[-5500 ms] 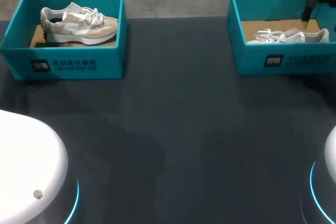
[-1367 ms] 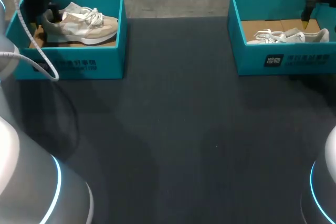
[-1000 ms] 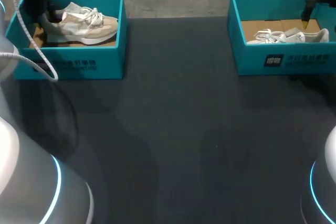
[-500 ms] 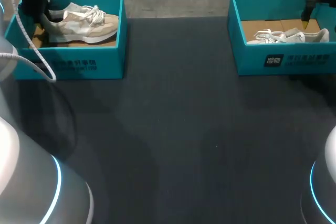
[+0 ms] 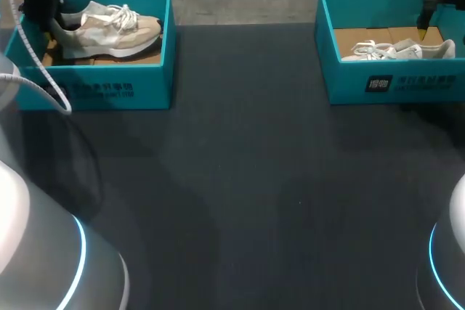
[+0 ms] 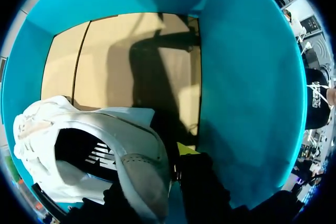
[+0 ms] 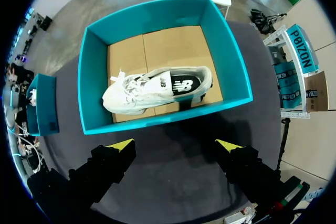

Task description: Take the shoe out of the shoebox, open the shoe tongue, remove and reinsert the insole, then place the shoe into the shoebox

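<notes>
A beige shoe [image 5: 109, 28] with white laces sits tilted in the left teal shoebox [image 5: 94, 86], toe raised off the cardboard floor. My left gripper [image 5: 51, 27] is at the heel. In the left wrist view it [image 6: 157, 167] is shut on the heel collar of the shoe [image 6: 105, 145], one finger hidden inside and one yellow tip outside by the box wall [image 6: 252, 93]. My right gripper [image 5: 423, 25] hangs open over the right shoebox [image 5: 392, 81], which holds a white shoe [image 5: 399, 50]. In the right wrist view that shoe [image 7: 157, 93] lies ahead of the open gripper [image 7: 176, 145].
The two boxes stand at the table's far left and far right corners. The dark tabletop [image 5: 240, 179] stretches between and in front of them. My arm bases fill the near corners.
The left gripper has moved down and shut on the beige shoe's heel. The right arm has not moved.
</notes>
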You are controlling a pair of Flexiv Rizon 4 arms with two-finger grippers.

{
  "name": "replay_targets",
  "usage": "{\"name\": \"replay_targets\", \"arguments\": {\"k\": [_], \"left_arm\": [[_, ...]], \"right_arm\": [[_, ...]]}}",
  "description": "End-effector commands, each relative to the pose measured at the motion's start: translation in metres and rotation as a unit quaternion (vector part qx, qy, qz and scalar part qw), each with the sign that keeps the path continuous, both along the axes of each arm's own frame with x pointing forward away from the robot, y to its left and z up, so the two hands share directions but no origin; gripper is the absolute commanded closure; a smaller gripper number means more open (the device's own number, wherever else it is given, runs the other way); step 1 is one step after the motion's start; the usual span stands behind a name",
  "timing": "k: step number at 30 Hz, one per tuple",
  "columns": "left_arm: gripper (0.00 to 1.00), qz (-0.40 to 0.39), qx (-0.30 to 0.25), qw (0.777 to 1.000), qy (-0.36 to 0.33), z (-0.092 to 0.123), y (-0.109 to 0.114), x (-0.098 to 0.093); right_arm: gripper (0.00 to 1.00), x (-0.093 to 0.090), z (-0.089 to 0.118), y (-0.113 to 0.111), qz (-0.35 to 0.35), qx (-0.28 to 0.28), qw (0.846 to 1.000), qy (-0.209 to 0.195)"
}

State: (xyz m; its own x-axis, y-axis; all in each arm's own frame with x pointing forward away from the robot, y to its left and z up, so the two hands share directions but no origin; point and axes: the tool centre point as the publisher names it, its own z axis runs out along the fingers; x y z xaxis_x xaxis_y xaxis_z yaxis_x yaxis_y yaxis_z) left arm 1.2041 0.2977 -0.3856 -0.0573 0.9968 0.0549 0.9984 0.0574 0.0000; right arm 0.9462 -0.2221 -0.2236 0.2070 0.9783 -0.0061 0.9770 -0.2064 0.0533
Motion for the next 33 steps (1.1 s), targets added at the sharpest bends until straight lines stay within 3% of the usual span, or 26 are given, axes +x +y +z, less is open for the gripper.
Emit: {"name": "replay_targets", "arguments": {"k": [1,13,27,33], "left_arm": [[1.0,0.004,-0.005,0.998,0.065,0.005,0.002,0.007],[1.0,0.0,-0.008,0.999,0.052,0.026,0.002,0.005],[1.0,-0.011,-0.008,0.999,0.03,0.081,0.0,0.004],[1.0,-0.013,-0.003,1.0,0.011,0.116,0.001,0.0]], "right_arm": [[0.0,0.0,0.0,0.0,-0.001,-0.001,1.0,0.0],[0.0,0.0,0.0,0.0,-0.001,-0.001,1.0,0.0],[0.0,0.0,0.0,0.0,-0.001,-0.001,1.0,0.0],[0.0,0.0,0.0,0.0,-0.001,-0.001,1.0,0.0]]}}
